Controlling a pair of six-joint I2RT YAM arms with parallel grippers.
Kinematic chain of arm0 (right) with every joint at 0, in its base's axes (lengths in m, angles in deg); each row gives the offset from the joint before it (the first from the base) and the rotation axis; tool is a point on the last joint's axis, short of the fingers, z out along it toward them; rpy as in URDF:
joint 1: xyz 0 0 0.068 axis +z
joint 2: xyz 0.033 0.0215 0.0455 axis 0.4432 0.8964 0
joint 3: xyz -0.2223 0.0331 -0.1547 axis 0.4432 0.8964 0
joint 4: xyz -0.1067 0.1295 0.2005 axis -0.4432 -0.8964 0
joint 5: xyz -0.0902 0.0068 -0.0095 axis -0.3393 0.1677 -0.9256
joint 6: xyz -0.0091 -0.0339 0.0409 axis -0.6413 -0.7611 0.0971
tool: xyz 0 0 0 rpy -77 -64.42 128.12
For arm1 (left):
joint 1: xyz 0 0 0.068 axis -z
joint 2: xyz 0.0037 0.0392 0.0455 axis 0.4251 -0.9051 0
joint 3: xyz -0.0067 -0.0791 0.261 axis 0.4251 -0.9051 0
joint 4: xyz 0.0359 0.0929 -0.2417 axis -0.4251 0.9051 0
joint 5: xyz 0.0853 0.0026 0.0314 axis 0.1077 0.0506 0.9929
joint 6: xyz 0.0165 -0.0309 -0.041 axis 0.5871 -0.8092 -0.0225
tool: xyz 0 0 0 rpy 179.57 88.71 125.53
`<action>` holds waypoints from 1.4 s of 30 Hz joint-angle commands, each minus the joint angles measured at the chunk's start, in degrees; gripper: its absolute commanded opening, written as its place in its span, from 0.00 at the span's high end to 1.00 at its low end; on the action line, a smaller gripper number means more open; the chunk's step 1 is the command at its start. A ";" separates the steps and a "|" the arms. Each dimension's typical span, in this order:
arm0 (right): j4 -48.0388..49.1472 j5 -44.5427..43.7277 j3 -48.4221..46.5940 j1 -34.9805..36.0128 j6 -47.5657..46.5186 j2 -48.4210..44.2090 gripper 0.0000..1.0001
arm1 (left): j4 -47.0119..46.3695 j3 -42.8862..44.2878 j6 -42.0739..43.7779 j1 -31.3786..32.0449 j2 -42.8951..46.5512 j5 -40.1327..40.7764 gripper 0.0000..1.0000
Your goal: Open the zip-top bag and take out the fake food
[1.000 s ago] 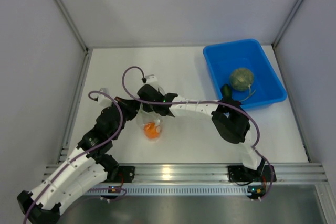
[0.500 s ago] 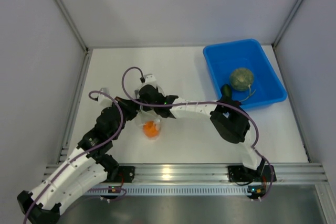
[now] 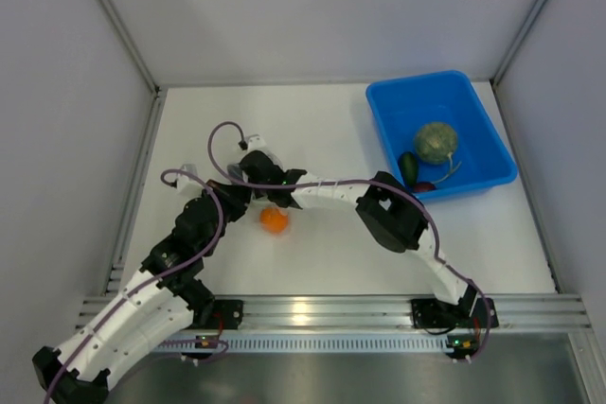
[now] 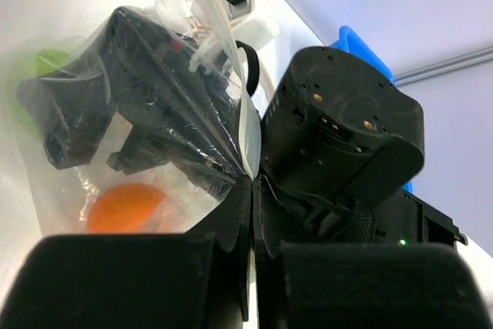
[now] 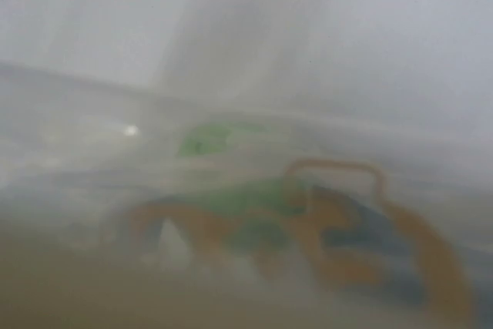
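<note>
White segmented arms, black joints; purple cables

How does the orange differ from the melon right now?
Place: the melon sits in the blue bin. The orange lies on the table, and the left wrist view shows it through the plastic of the bag, so it seems to be inside.
Size: the melon looks larger than the orange.
Colour: the melon is dull grey-green, the orange bright orange.
Both are round.
</note>
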 commanded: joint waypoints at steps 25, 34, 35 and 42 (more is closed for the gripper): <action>-10.30 -1.57 0.00 -0.18 -1.30 -9.01 0.40 | 2.03 1.48 2.51 0.01 3.07 1.31 1.00; -16.13 -2.10 2.18 -0.18 -1.82 -16.47 0.48 | 1.85 3.15 4.44 0.10 2.29 -1.07 1.00; -16.66 -2.10 2.71 -0.09 -2.17 -17.26 0.49 | 1.85 3.33 4.44 0.01 2.20 -1.25 1.00; -21.13 -3.85 4.21 0.70 -5.25 -24.20 0.49 | 1.85 2.89 3.57 0.10 1.76 -1.42 1.00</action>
